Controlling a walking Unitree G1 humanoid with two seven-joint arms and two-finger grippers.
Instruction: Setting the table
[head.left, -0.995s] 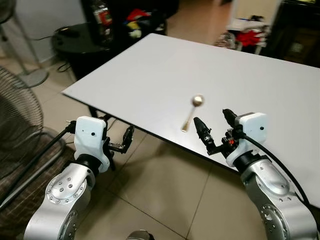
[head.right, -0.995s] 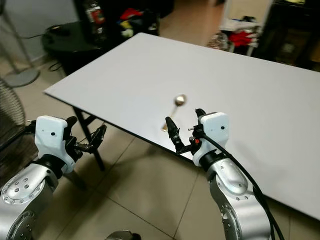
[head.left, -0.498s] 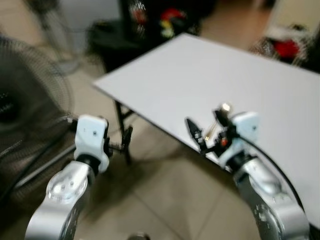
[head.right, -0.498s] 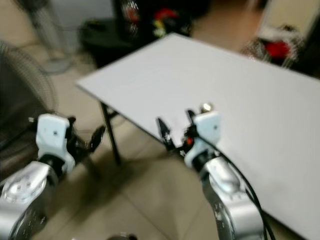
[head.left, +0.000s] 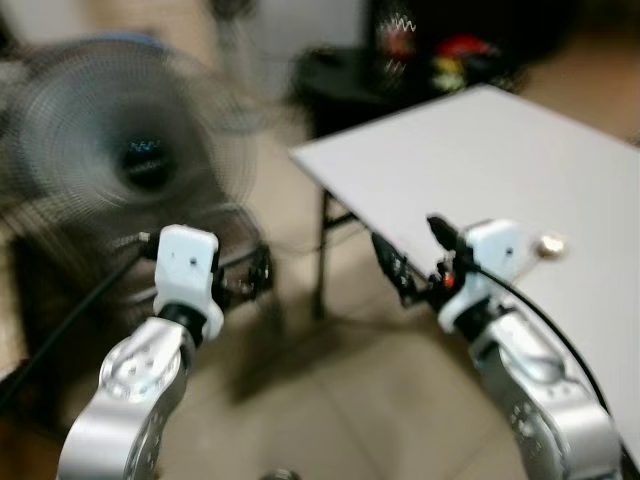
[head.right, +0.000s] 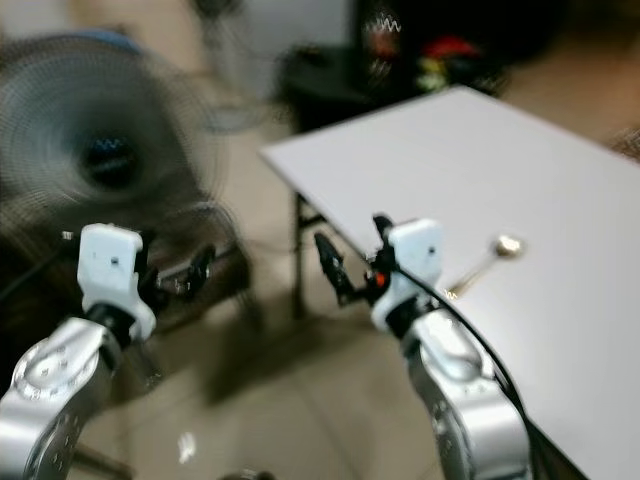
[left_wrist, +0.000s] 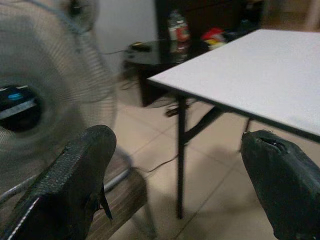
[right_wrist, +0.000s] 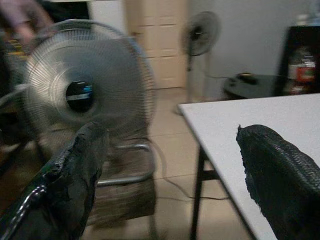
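The right hand (head.right: 350, 262) is hovering wide and empty off the bench (head.right: 560, 190) corner, nearer than the left hand (head.right: 190, 272), also wide, over the floor. The spoon (head.right: 482, 262) is lying on the bench to its right, bowl pointing away.

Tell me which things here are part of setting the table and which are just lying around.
For the job:
- spoon, lying on the table
- white table
- left end effector and right end effector, both open and empty

Just lying about:
- standing fan on the floor
- dark side table behind, with blurred clutter
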